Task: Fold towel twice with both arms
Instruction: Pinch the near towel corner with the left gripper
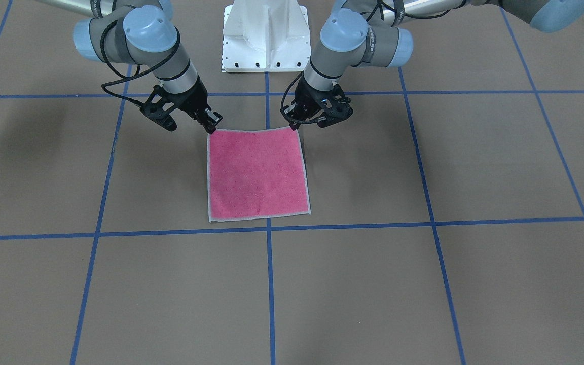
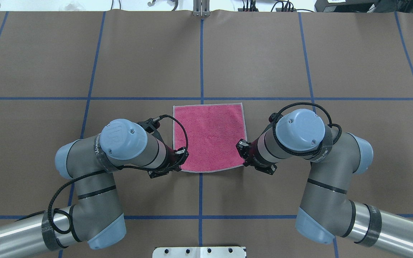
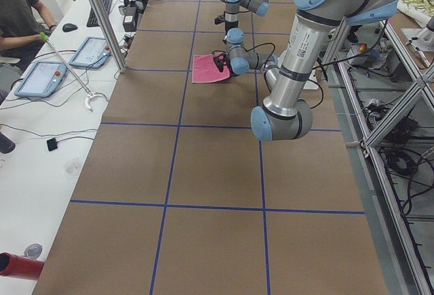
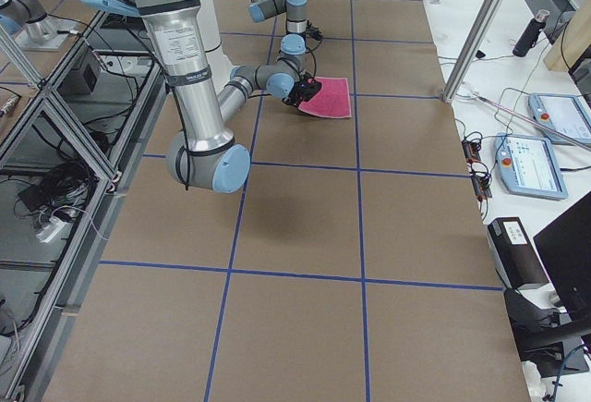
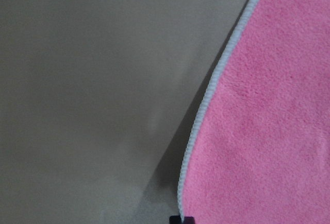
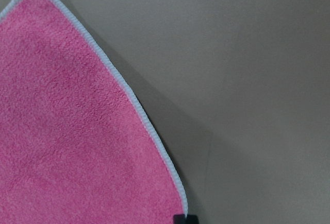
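Observation:
The towel [image 1: 257, 175] lies pink face up near the table's middle, with its pale border all round [image 2: 209, 136]. My left gripper [image 1: 296, 125] sits at the towel's corner nearest the robot on its left side [image 2: 180, 162]. My right gripper [image 1: 214, 126] sits at the other near corner [image 2: 244, 160]. In the left wrist view the towel [image 5: 268, 131] curves up off the table over a shadow and runs down to a black fingertip [image 5: 181, 219]. The right wrist view shows the same: the towel [image 6: 67, 131] rises to a fingertip [image 6: 184, 219]. Both grippers look shut on the corners.
The white bolted pedestal [image 1: 265, 35] stands just behind the towel on the robot's side. Blue tape lines [image 2: 201, 57] cross the brown table. A person [image 3: 13, 10] sits at a side desk with tablets [image 3: 41, 78]. A red cylinder [image 3: 17, 266] lies at that desk's near end.

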